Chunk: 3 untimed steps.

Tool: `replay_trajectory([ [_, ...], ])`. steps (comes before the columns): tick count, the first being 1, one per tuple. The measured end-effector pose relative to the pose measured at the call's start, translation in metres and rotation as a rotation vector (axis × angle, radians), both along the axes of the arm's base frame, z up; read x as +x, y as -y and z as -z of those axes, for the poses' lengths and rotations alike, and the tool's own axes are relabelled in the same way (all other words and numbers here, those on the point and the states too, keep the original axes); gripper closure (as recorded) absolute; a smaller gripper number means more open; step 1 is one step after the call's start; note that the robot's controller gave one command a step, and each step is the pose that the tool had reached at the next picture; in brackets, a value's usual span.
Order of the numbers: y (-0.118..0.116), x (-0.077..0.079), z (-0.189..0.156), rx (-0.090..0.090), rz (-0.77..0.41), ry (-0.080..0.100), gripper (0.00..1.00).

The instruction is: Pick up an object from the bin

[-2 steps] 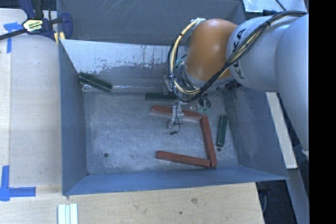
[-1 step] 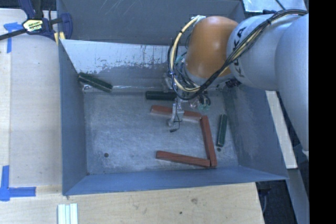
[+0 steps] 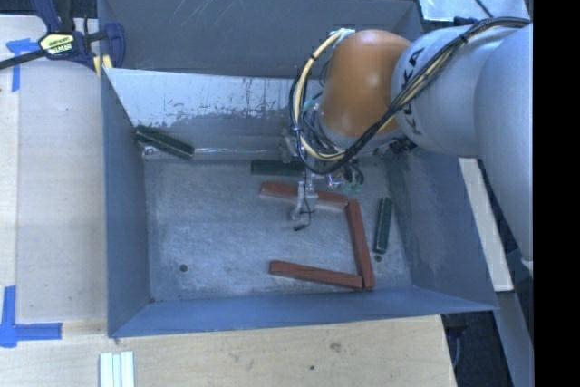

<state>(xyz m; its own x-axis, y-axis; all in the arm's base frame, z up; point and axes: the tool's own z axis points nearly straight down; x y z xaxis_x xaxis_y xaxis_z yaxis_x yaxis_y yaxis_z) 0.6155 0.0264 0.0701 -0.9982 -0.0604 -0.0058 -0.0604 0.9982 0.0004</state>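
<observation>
Grey metal bin [image 3: 125,213], viewed from above. Arm [image 3: 471,95] entering from right, w/ orange cover [image 3: 362,86] at wrist and cables [image 3: 306,100] looped round it. Gripper [image 3: 302,215] low over centre of bin floor, pointing down.

Gripper state: cannot tell, released or clenched not discernible at this angle. Grasp of any item: likewise not discernible.

Item nearest gripper: red-brown flat bar [image 3: 276,191], lying approx. horizontal at centre of floor, directly under gripper. Gripper tip crossing bar at roughly mid-length, reaching bar's near edge. Contact w/ bar: cannot tell.

Other items, all but long dark bar lying on floor:
- Short dark bar [image 3: 270,166]: just behind red-brown flat bar, toward back wall, close beside gripper body.
- Long dark bar [image 3: 165,143]: back-left corner, slightly tilted, well apart from gripper.
- Dark green stick [image 3: 382,225]: right side, approx. upright in view, near right wall.
- Second red-brown bar [image 3: 358,236]: right of gripper, running front to back, just beside dark green stick.
- Third red-brown bar [image 3: 313,274]: near front wall, approx. horizontal. Right end meeting front end of second red-brown bar, forming an L. Touching or overlapping: cannot tell.
</observation>
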Motion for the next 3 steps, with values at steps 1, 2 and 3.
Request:
replay_trajectory([
  [1,0.0001,0.0047,-0.0035,0.000,0.002,0.005,0.00],
  [2,0.0003,0.0013,-0.0010,0.000,0.002,-0.001,1.00],
  [3,0.0003,0.0014,-0.0010,0.000,0.002,-0.001,1.00],
])
